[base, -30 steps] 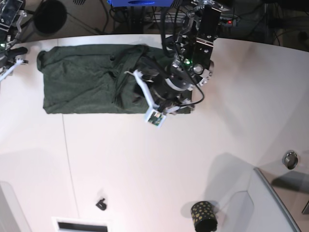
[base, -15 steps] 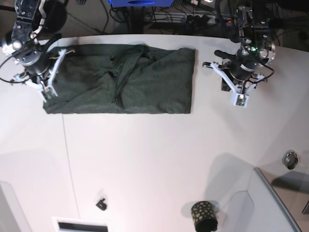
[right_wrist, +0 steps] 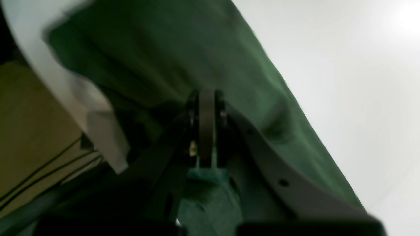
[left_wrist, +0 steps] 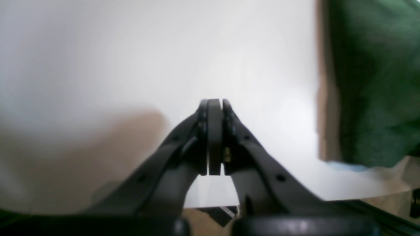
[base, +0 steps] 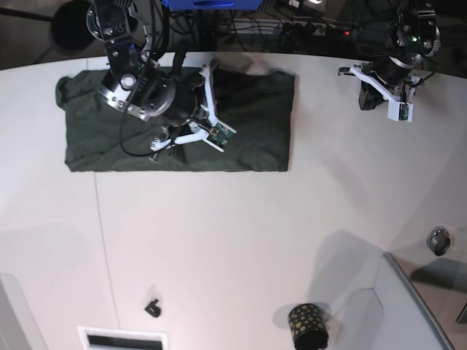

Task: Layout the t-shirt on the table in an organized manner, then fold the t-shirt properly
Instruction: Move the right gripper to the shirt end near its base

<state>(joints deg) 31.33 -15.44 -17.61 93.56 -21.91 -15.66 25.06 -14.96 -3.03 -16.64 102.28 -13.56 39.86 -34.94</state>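
The dark green t-shirt [base: 182,120] lay on the far left part of the white desk [base: 241,240] as a long band, its long axis running left to right, its near edge straight, with folds bunched near its middle.

The right gripper [base: 191,133] was directly above that middle, so the cloth lay right under its fingers [right_wrist: 206,127]. In the right wrist view those fingers were pressed together with green fabric filling the view beyond them; whether any cloth was pinched between them could not be told.

The left gripper [base: 390,95] was well apart, at the far right of the desk, with the shirt's right edge off to its left. Its fingers [left_wrist: 215,137] were closed on nothing, over bare desk, the shirt [left_wrist: 370,82] showing only at the side of that view.

By this layout the right arm was plainly the nearer one for any next handling of the shirt; the left would have to travel left to reach the right edge.
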